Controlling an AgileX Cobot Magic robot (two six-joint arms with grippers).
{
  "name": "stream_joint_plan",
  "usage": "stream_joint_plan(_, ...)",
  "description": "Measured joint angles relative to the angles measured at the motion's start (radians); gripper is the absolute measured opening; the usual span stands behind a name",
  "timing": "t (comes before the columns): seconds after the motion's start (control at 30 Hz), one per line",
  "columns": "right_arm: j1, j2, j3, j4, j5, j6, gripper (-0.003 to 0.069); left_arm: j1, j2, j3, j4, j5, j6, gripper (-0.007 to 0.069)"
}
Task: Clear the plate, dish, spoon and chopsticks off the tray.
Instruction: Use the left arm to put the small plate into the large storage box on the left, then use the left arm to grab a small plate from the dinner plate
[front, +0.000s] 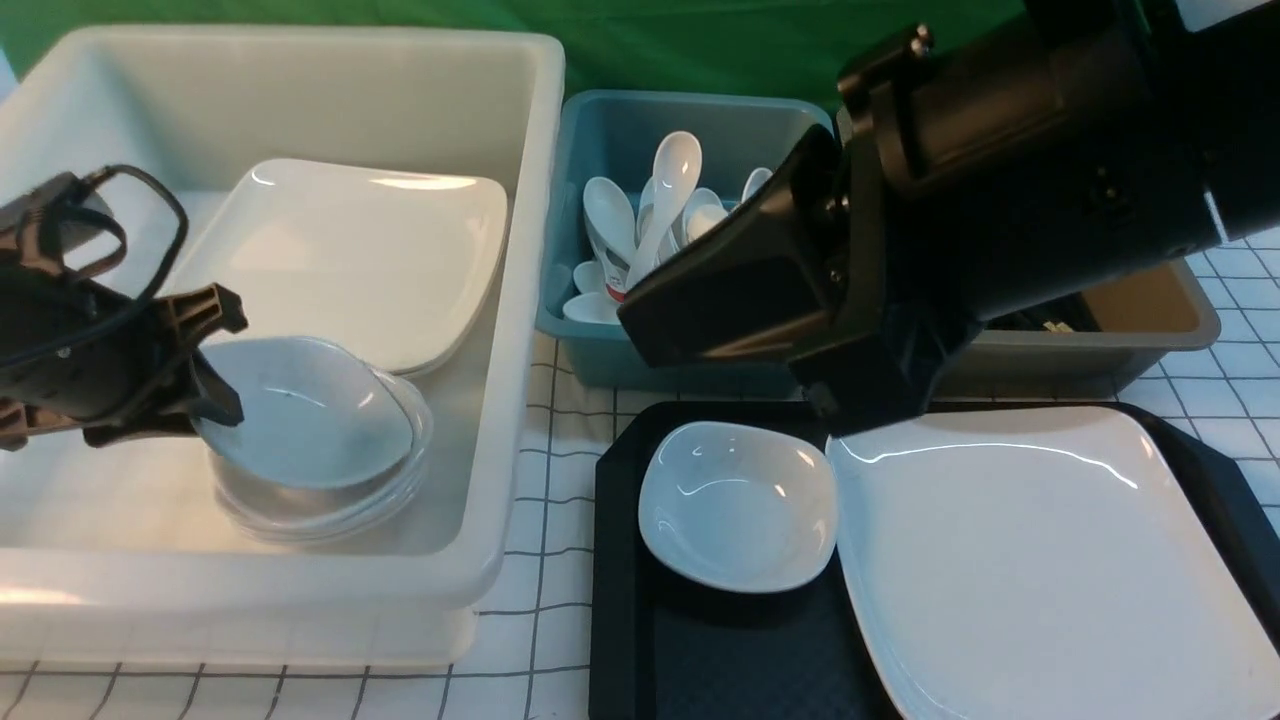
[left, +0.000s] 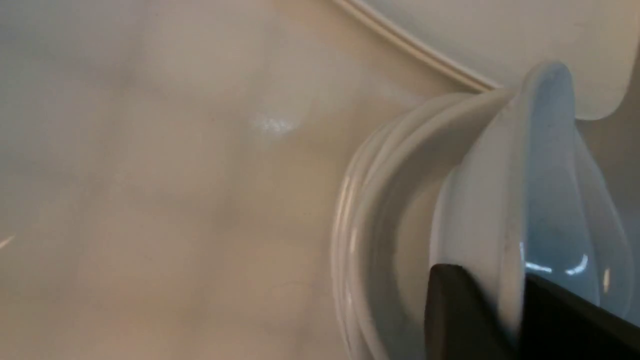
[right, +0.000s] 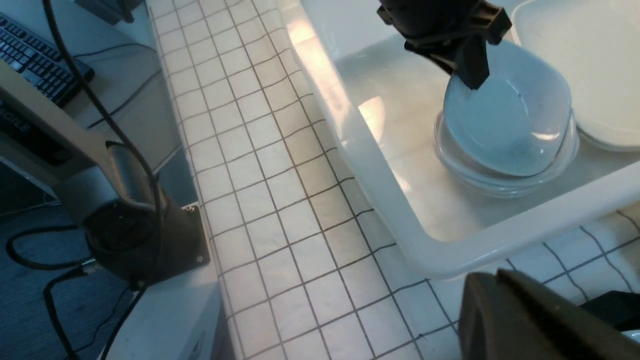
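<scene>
Progress is partial, judging by how things lie. Your left gripper (front: 212, 360) has its jaws clamped on the rim of the held dish (front: 310, 415). The left wrist view shows a black finger on each side of that rim. The held dish hangs tilted inside the white tub (front: 515, 300), right over the stack of dishes (front: 330, 505) and beside the big plate already in there (front: 350, 250). That dish is off the tray (front: 620, 600) and, I would say, only needs lowering and letting go.

Two things are plainly not cleared yet. The second dish (front: 735, 505) sits on the tray's far left part. The plate (front: 1050, 570) lies just to its right, filling most of the tray, and their rims look close to touching.

You will find no spoon or chopsticks on the part of the tray that shows, though your right arm (front: 1000, 200) hides the far edge. Spoons (front: 660, 200) stand in the teal bin (front: 680, 375) behind the tray, and I cannot pick out which one is yours. Something dark lies in the grey-brown tub (front: 1150, 335), but it is too hidden to call chopsticks.

Your right gripper (right: 530, 320) shows only as a dark edge in its own wrist view, but its jaws are shut.
</scene>
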Motion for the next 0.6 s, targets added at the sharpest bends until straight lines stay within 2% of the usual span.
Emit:
stream_joint_plan(0.1, 0.0, 0.0, -0.006, -0.014, 0.005, 0.001, 0.0001, 0.0, 0.006, -0.001, 0.027, 0.021, 0.0, 0.0283)
stream_joint_plan(0.17, 0.0, -0.005, -0.007, -0.065, 0.005, 0.033, 0.0001, 0.0, -0.009, -0.025, 0.096, 0.055, -0.01, 0.0329)
stream_joint_plan(0.27, 0.001, -0.013, -0.007, -0.178, 0.007, 0.107, 0.0001, 0.0, -0.053, -0.074, 0.206, 0.093, -0.073, 0.0353)
stream_joint_plan(0.3, 0.001, -0.014, -0.007, -0.178, 0.008, 0.113, 0.0001, 0.0, -0.057, -0.078, 0.214, 0.094, -0.073, 0.0354)
stream_joint_plan(0.33, 0.001, -0.021, -0.007, -0.251, 0.016, 0.161, 0.0001, 0.0, -0.094, -0.11, 0.258, 0.105, -0.107, 0.0355)
stream_joint_plan(0.4, 0.001, -0.029, -0.007, -0.33, 0.03, 0.205, 0.0001, 0.0, -0.135, -0.138, 0.265, 0.115, -0.131, 0.0351)
stream_joint_plan(0.5, 0.001, -0.045, -0.007, -0.438, 0.053, 0.25, 0.0001, -0.011, -0.187, -0.158, 0.204, 0.125, -0.108, 0.0309)
stream_joint_plan(0.6, 0.001, -0.062, -0.007, -0.548, 0.101, 0.309, 0.0002, -0.1, -0.222, -0.158, 0.125, 0.136, -0.022, 0.0192)
